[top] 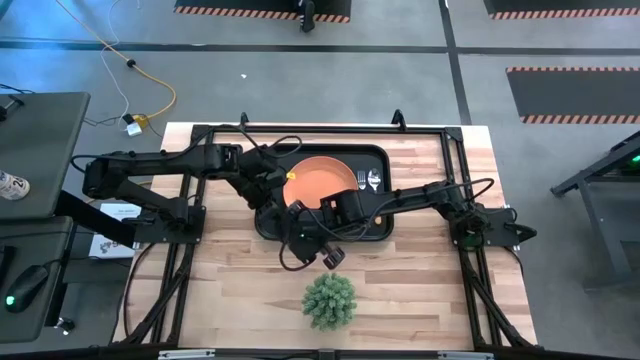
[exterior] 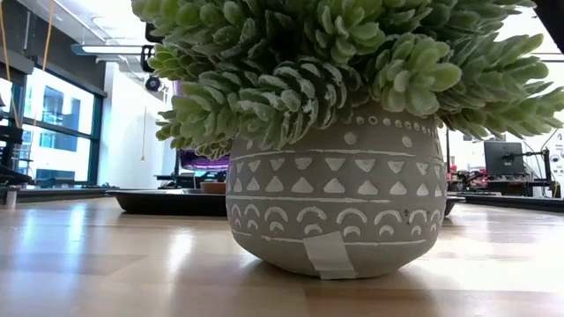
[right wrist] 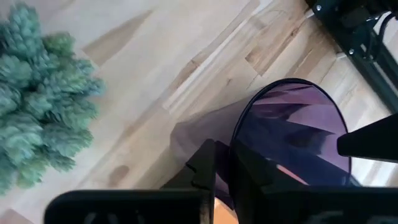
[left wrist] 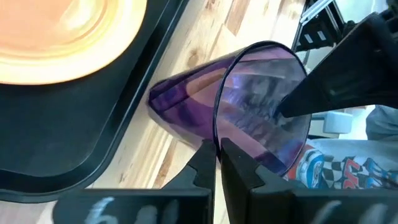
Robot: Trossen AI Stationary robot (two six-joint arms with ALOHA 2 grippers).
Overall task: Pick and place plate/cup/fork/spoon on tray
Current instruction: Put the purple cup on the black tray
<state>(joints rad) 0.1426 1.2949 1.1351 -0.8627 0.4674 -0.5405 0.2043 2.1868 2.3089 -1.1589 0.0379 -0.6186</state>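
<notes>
Reaching inward over the tray's (top: 375, 232) near rim, both arms meet at the cup (left wrist: 249, 112). The plate (top: 322, 182), fork (top: 362, 180) and spoon (top: 374, 180) lie on the tray. Left gripper (left wrist: 216, 155) and right gripper (right wrist: 222, 163) each pinch the cup's rim, holding it tilted over bare wood just beside the tray edge.

1. The desk (top: 420, 290) has a pale wooden plank top.
2. The black tray (top: 378, 155) lies on the desk's far middle.
3. A spiky green plant (top: 329, 299) in a patterned grey pot (exterior: 339, 202) stands near the desk's front edge, apart from the tray.
</notes>
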